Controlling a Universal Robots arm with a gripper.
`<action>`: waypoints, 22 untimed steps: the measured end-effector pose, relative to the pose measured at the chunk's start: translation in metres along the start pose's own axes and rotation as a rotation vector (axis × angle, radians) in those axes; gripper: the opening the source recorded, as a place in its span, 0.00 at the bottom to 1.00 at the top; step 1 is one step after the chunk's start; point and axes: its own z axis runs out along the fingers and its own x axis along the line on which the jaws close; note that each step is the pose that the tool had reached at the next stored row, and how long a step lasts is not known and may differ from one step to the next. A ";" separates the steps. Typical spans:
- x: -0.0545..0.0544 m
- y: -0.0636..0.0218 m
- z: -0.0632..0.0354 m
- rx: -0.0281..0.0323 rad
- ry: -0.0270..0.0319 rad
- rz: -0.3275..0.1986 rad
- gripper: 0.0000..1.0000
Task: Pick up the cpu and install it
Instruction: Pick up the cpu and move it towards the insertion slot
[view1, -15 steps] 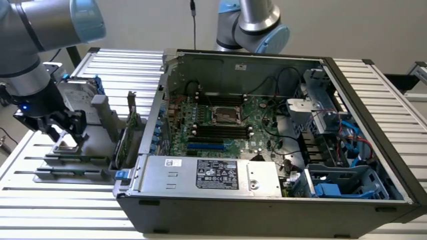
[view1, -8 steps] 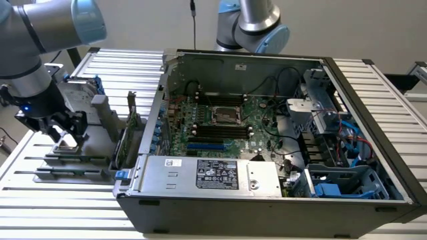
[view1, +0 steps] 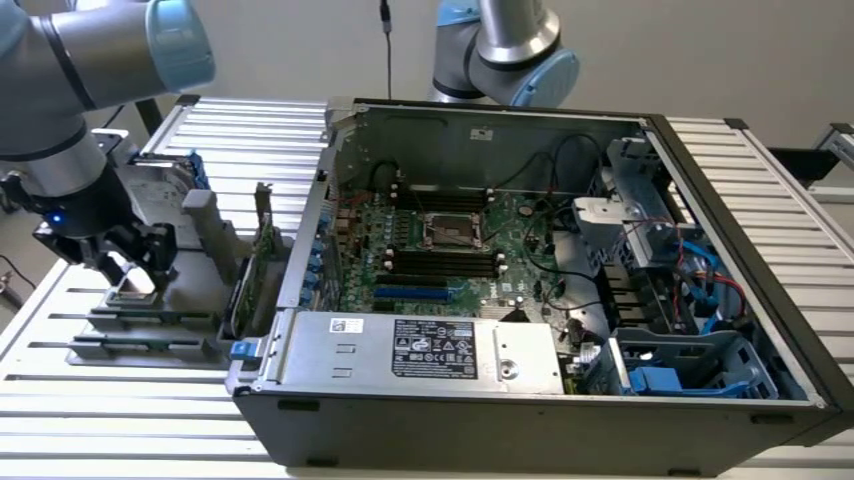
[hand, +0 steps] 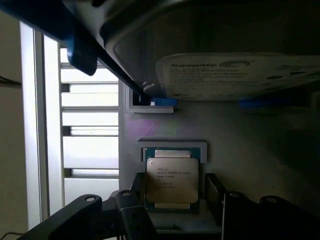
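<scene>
The cpu (hand: 171, 179) is a small square chip with a silver-grey top. It lies flat in a recess of the grey parts holder (hand: 240, 145). My gripper (hand: 175, 196) is open and hangs right over it, one black finger (hand: 138, 189) on each side of the chip, with a small gap on at least one side. In the exterior view the gripper (view1: 130, 262) stands at the far left, just above the cpu (view1: 134, 292). The silver socket frame (view1: 451, 232) sits in the middle of the motherboard inside the open computer case (view1: 534, 420).
A silver hard drive (hand: 240, 75) with a blue bracket stands in the holder just beyond the cpu. Upright cards (view1: 260, 250) stand between the holder and the case wall. A second arm (view1: 507, 50) hangs behind the case. The slatted table (view1: 120, 430) runs underneath.
</scene>
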 end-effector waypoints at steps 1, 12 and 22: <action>0.000 0.0002 0.0005 -0.0001 0.0000 0.000 0.60; 0.001 0.0010 0.0050 -0.0002 0.0001 0.000 0.60; 0.001 0.0011 0.0073 -0.0001 0.0003 -0.012 0.60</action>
